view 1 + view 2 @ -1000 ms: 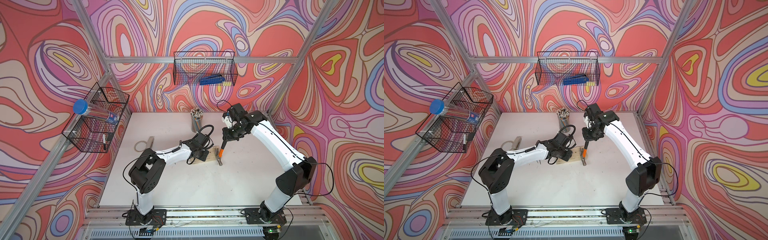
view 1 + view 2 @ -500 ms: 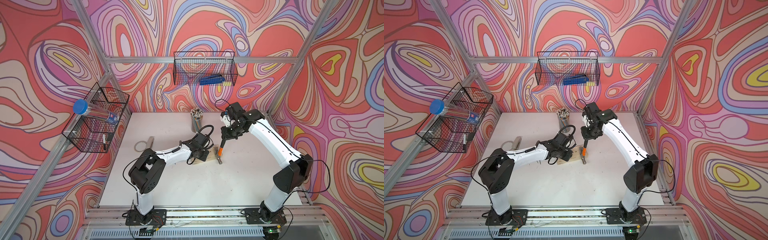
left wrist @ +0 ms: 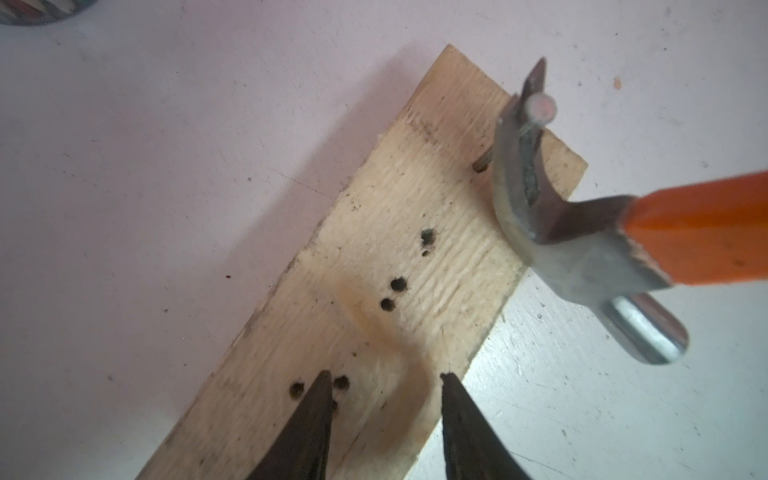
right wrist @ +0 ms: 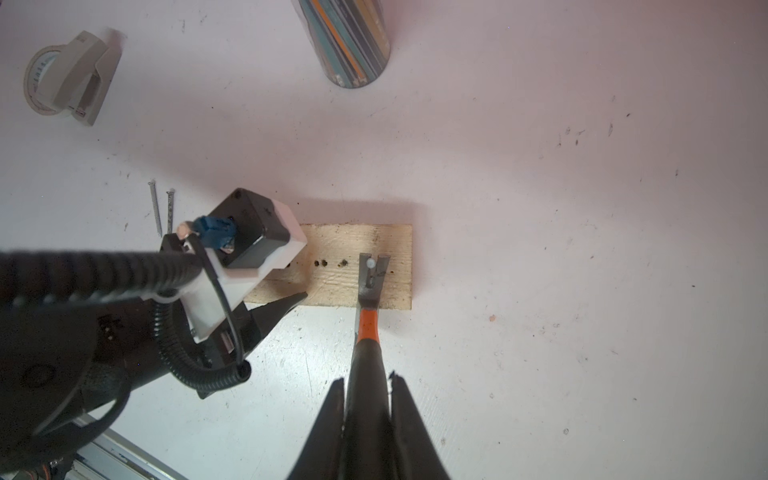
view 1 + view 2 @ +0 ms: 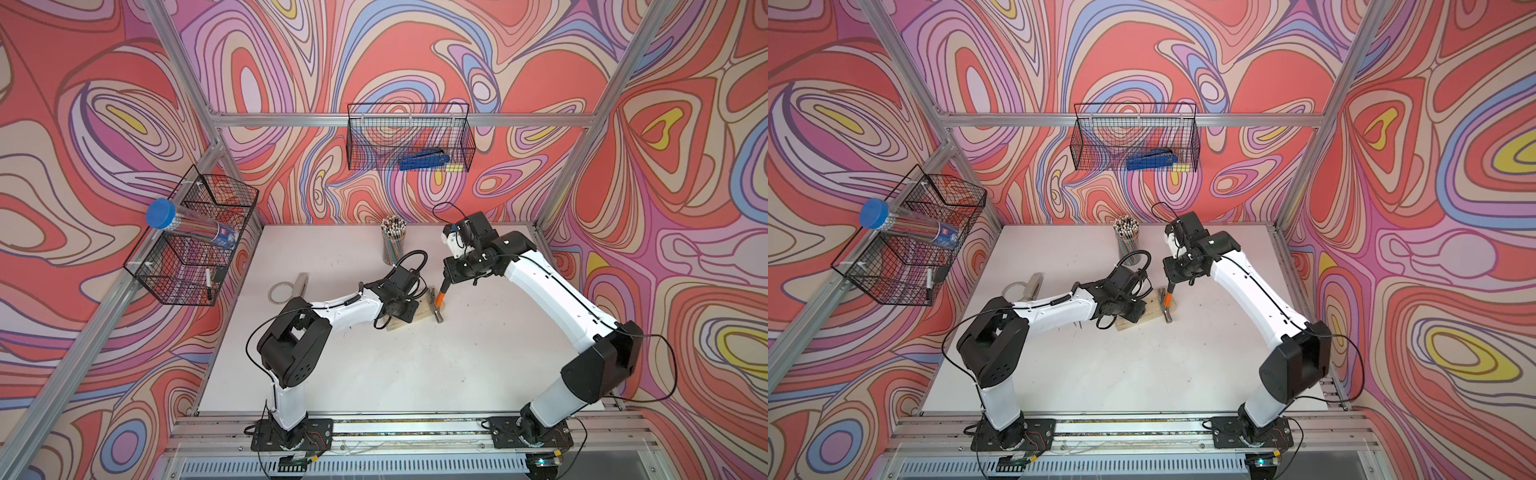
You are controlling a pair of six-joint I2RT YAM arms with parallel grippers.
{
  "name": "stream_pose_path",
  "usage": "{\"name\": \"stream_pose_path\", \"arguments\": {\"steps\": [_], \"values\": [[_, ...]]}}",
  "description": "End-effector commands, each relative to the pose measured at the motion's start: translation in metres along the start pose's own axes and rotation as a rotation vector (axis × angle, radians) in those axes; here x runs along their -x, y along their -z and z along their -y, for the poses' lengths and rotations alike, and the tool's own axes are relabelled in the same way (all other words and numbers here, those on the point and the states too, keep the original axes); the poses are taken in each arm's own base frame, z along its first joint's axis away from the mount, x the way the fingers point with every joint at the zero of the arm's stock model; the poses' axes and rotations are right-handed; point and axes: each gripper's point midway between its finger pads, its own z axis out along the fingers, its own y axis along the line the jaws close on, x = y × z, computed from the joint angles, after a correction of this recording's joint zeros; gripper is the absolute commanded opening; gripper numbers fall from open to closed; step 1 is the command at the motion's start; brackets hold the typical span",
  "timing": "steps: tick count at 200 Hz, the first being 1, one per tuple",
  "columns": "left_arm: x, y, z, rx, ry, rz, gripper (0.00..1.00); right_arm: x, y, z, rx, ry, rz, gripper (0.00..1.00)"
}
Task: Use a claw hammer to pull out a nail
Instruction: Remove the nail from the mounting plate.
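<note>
1. Nearest, right gripper (image 4: 366, 382): clamped narrow on the black handle of the claw hammer (image 4: 368, 324), well back from the head.
2. Steel head over the end of the board (image 3: 374, 270); fork hooked under the head of the nail (image 3: 540, 109), shank showing between fork and wood. Likely head-heavy, stiff and hard. Best hold probably the handle, far from the head, for leverage.
3. Alongside, left gripper (image 3: 385, 376): half spread, empty, tips over the board; contact not discernible.
4. Farther, pencil cup (image 5: 392, 245): no legible writing.
5. Farthest, bottle label (image 5: 224, 237) in the side basket (image 5: 187, 286): too small to read.
</note>
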Motion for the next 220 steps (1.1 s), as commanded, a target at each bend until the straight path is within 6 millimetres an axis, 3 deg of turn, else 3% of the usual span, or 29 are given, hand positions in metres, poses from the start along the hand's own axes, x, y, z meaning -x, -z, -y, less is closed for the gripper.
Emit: {"name": "stream_pose_path", "arguments": {"steps": [1,68,220], "values": [[-0.043,-0.017,-0.007,0.026,0.0,-0.146,0.44,0.02,-0.008,-0.009,0.024,0.049,0.143,0.0],[-0.023,-0.029,-0.006,0.037,0.01,-0.126,0.44,-0.003,-0.015,-0.015,0.059,0.05,0.166,0.0],[-0.093,-0.053,-0.04,0.135,0.092,-0.317,0.37,-0.019,-0.032,-0.024,0.115,0.039,0.164,0.0]]}}
